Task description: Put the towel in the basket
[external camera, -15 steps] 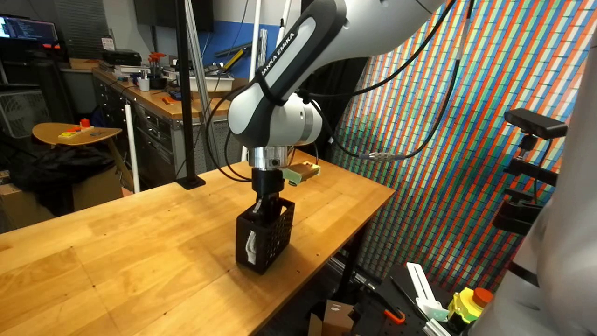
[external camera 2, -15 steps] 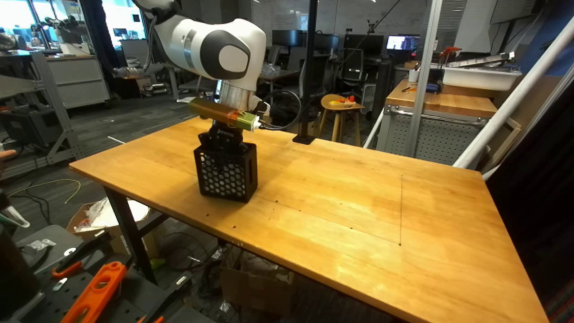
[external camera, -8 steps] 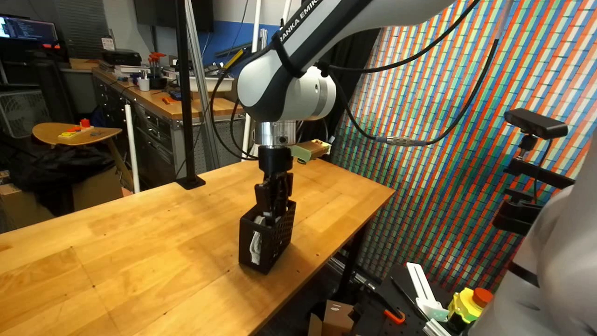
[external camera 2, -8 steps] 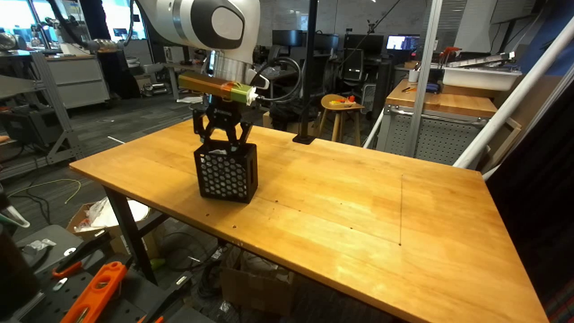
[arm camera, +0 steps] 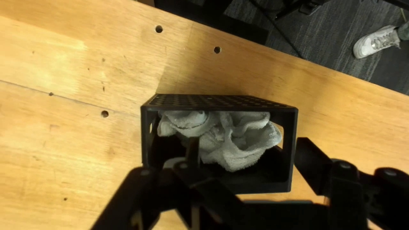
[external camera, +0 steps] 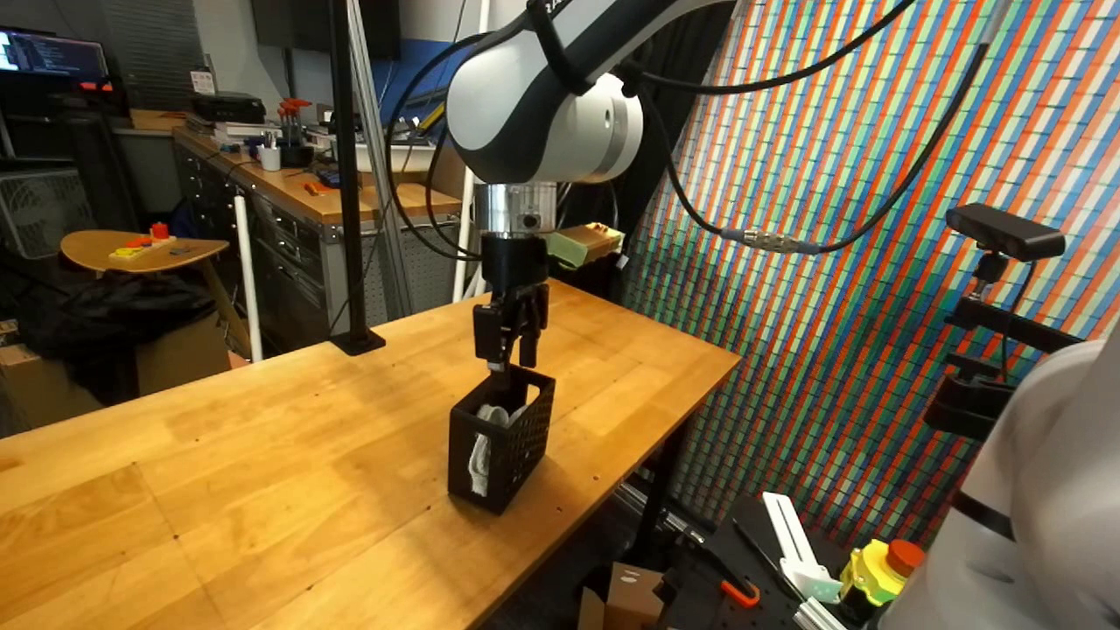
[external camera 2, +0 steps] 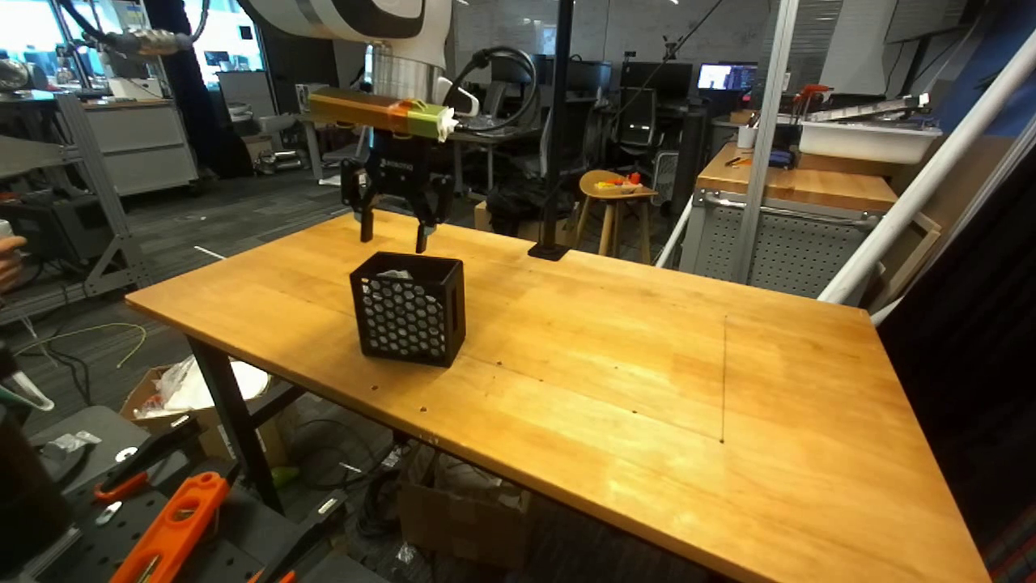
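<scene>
Jaws well apart, empty | towel (arm camera: pixel 223 140) crumpled inside basket (arm camera: pixel 219 108): light, soft, I'd guess | pinch its right-hand folds (arm camera: pixel 255 151), wrist view

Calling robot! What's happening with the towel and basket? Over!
Gripper open, above basket. Towel bunched up inside, not held. Nothing seen in the way.

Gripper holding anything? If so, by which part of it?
Nothing is held. The gripper hangs open and empty above the basket; the towel lies bunched inside the basket.
</scene>
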`<action>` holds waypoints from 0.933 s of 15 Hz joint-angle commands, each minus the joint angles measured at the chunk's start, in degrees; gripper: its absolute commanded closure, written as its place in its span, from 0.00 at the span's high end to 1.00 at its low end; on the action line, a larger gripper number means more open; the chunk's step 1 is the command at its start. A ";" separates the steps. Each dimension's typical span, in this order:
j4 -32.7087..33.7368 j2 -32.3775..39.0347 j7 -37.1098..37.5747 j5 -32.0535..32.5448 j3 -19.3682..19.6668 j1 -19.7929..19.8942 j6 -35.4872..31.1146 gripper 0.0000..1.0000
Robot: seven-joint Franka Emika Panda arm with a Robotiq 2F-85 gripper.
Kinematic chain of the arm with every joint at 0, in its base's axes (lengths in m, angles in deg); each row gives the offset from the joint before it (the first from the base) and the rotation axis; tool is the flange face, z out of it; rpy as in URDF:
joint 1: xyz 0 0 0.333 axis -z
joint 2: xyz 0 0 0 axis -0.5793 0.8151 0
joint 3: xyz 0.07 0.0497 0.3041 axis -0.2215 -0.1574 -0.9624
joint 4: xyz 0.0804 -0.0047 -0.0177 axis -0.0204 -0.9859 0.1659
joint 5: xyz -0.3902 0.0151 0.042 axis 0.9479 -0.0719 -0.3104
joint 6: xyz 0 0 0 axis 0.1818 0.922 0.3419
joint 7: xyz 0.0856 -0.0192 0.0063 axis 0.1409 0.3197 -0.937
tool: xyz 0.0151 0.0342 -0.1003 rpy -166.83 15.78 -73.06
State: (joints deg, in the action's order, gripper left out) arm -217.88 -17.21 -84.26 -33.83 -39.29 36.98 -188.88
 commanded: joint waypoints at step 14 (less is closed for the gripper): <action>2.74 3.84 4.64 1.05 -0.77 -3.20 -4.98 0.00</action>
State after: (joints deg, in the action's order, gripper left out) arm -216.49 -15.46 -80.94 -33.19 -39.93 34.34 -191.76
